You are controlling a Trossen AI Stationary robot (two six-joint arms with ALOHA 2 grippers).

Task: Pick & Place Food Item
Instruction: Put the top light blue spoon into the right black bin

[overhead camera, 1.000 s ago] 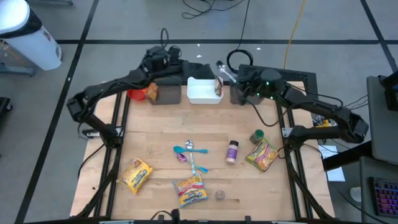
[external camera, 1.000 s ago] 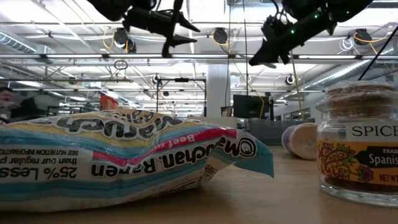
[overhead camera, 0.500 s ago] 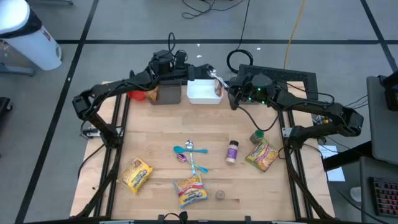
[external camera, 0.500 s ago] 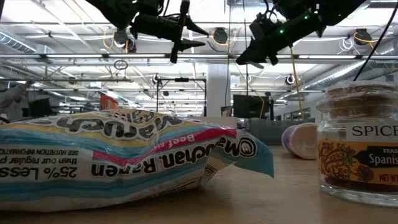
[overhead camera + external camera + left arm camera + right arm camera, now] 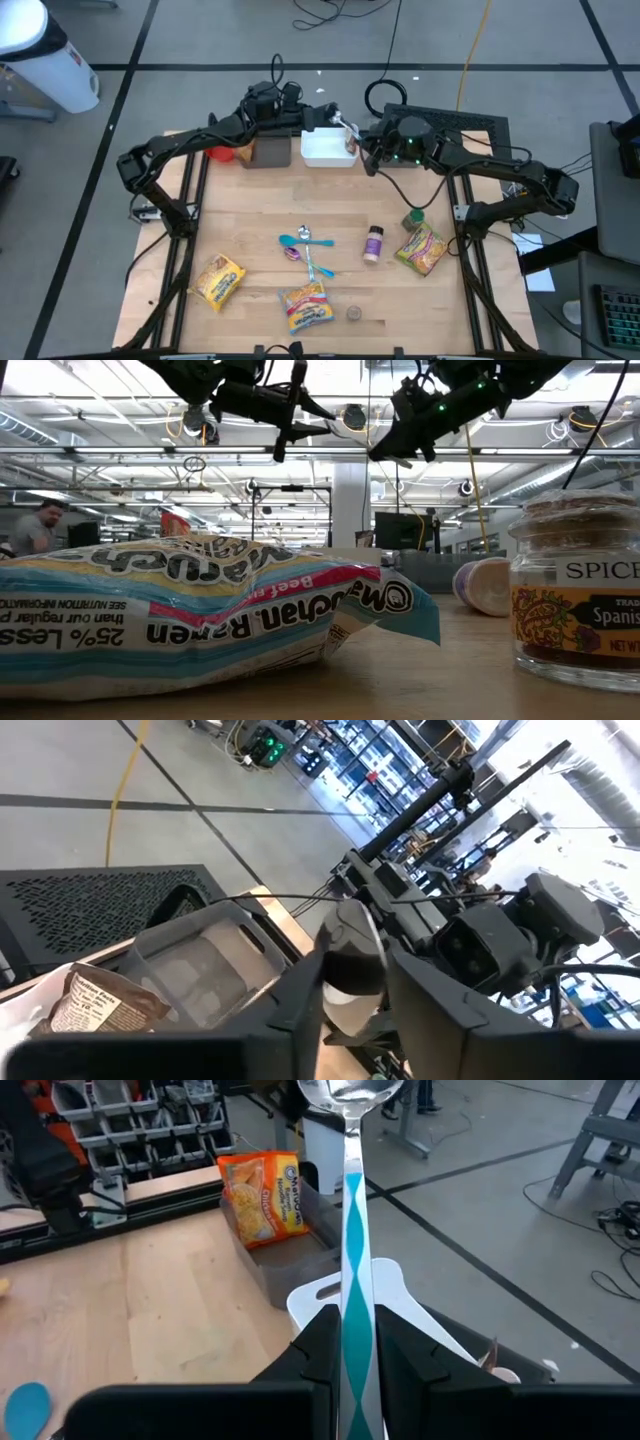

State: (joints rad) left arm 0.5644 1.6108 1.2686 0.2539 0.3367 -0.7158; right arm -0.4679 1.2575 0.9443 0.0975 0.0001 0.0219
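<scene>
A spoon (image 5: 343, 122) with a silver bowl and a teal-and-white handle hangs in the air above the white bin (image 5: 318, 152) at the table's far edge. My right gripper (image 5: 350, 1330) is shut on its handle. My left gripper (image 5: 355, 995) comes from the left and has the bowl between its fingers. In the low view both grippers show high up, the left gripper (image 5: 295, 415) facing the right gripper (image 5: 390, 445). A brown food packet (image 5: 100, 1005) lies in the white bin. My left gripper has the spoon's bowl (image 5: 352, 955) between its two fingers, which come level from the table's left. The bowl fills the gap between them and is clear of the bin. My right gripper pinches the spoon's handle (image 5: 352, 1305) between its two fingers, coming from the table's right and slanting slightly down. The spoon runs on along the fingers, with its bowl (image 5: 350, 1092) at the far end, lifted clear.
A grey bin (image 5: 268, 150) with an orange ramen pack (image 5: 232, 151) stands left of the white bin. On the table lie ramen packs (image 5: 219, 281) (image 5: 306, 306) (image 5: 421, 248), a spice jar (image 5: 373, 243), a green-lidded jar (image 5: 413, 217) and three more spoons (image 5: 305, 250).
My left gripper has gone toward the table's right, up to the spoon. My right gripper has carried the spoon toward the table's left and a little toward the near edge. The spoon's bowl now sits between the left fingers.
</scene>
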